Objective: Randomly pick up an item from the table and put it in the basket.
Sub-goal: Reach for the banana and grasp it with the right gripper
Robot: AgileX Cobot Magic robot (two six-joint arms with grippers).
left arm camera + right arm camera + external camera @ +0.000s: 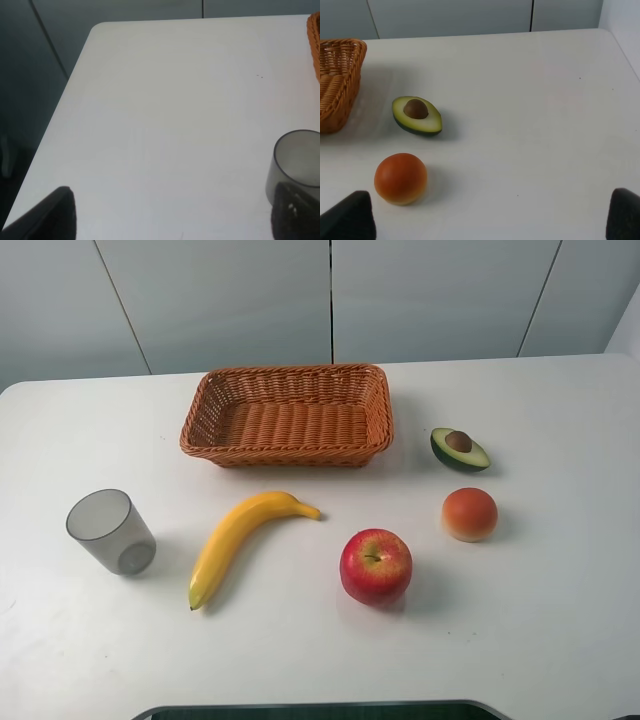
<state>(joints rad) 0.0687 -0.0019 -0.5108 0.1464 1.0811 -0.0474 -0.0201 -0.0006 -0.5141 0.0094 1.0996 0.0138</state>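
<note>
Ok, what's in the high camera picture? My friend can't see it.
An empty wicker basket sits on a white table. Nearer are a banana, apple, orange fruit, half avocado and grey cup.

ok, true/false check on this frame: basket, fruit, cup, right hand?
1. The basket is empty. True.
2. The banana is in the basket. False: it lies on the table, in front of the basket.
3. The apple sits in the cup. False: it is on the table beside the banana; the cup looks empty.
4. The avocado half lies pit up. True.
5. The right hand grips the round fruit. False: it is open and holds nothing.
</note>
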